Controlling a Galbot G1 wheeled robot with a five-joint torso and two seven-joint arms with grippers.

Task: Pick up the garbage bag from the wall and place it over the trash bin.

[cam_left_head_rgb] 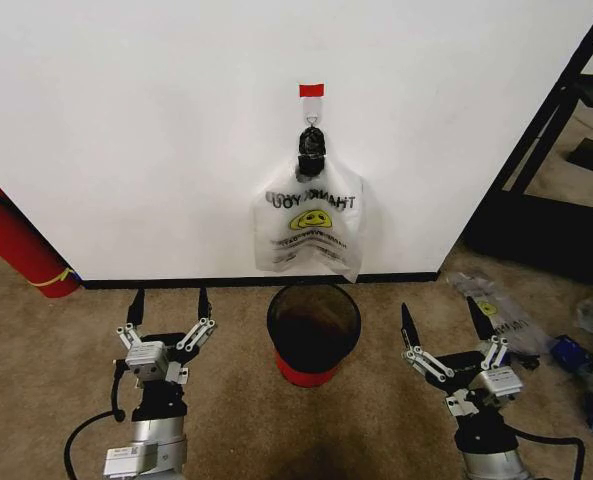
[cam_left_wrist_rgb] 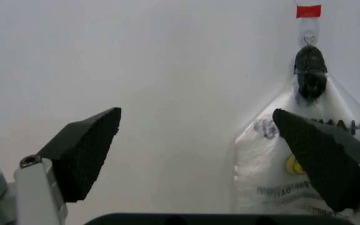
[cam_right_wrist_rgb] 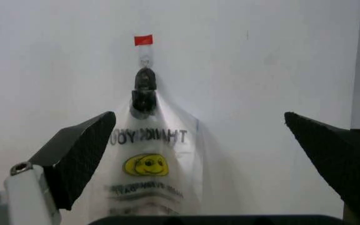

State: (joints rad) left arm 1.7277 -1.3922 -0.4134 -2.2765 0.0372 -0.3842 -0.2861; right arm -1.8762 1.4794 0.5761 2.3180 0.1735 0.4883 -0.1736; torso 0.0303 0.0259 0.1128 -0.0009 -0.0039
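the garbage bag is hung on a small metal hook on the white wall, just under a strip of red tape. its top is held in a black clip on the hook. a yellow smiley and black "thank you" letters are seen on it, back to front. the bag's lower edge is hung just above the trash bin, which is stood on the brown carpet floor close to the black baseboard. the bin is black with a red band at its base, and its mouth is open.

the left gripper is held high over the carpet, to the left of the bin, with its jaws spread wide and nothing held. the right gripper is held high to the right of the bin, its jaws also spread wide and empty.

a red fire extinguisher is leaned by the wall at the far left. a black frame is stood at the right, and more plastic bags are left on the carpet near it.
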